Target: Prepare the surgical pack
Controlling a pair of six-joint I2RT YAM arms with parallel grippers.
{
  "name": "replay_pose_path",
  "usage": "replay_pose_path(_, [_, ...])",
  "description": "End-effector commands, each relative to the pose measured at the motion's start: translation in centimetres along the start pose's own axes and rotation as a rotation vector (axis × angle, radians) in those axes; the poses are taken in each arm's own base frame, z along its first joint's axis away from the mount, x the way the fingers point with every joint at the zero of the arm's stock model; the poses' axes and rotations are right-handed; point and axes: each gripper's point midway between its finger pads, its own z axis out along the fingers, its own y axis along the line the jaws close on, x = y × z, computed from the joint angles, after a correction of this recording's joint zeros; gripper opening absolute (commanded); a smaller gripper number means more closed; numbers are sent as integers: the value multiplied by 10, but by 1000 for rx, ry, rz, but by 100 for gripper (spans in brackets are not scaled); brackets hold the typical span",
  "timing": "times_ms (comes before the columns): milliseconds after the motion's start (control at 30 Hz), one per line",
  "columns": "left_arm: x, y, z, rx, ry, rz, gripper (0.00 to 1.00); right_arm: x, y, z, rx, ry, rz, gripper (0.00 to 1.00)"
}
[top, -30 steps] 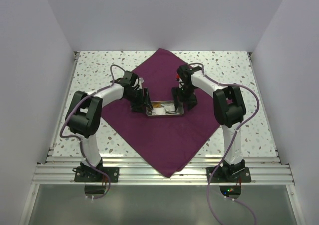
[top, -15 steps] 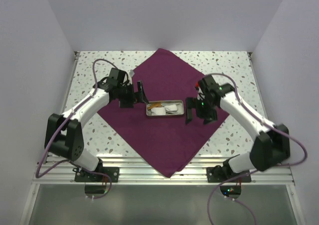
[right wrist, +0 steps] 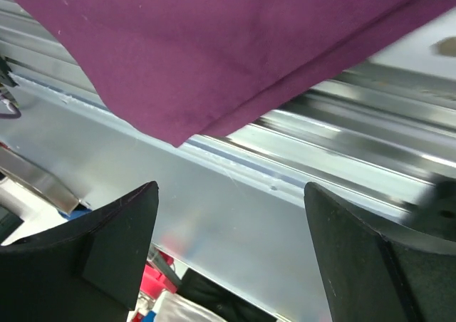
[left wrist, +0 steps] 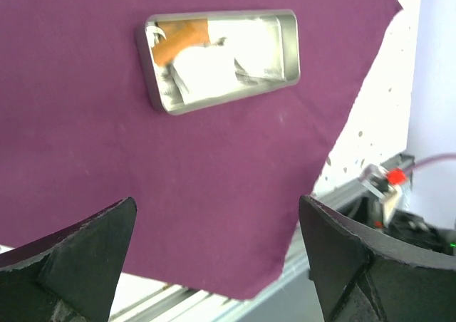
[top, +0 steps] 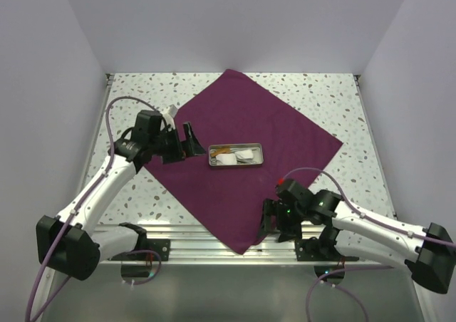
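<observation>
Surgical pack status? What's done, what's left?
Done: purple cloth lies spread flat, and steel tray sits at its centre with gauze inside. In hand: nothing. The left fingers are open over the cloth's left side, and the right fingers are open by its near corner at the rail. Left: wrapping. No corner is folded over the tray yet.

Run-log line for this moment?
left gripper: open, empty, left of tray | right gripper: open, empty, by cloth near corner | tray: centred on cloth, gauze inside
</observation>
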Motion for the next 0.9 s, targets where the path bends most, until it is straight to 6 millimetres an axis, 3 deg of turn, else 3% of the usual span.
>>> replay_pose_path(0, [15, -17, -14, 102, 23, -6, 100, -14, 44, 9, -100, -84, 84, 87])
replay_pose_path(100, [22, -16, -15, 67, 58, -8, 100, -9, 55, 23, -89, -86, 143, 86])
replay_pose_path(367, [15, 11, -24, -143, -18, -117, 100, 0, 41, 48, -50, -150, 278, 77])
replay_pose_path(400, [15, 14, -25, -156, -24, -120, 100, 1, 42, 50, -56, -146, 314, 70])
replay_pose_path(700, [18, 17, -32, -177, -26, -97, 100, -3, 47, 58, -26, -175, 331, 69])
replay_pose_path(800, [15, 26, -36, -240, -19, -63, 100, -4, 49, 59, -20, -176, 338, 61])
replay_pose_path(867, [7, 31, -43, -291, -24, -18, 100, -5, 56, 57, -38, -182, 342, 40])
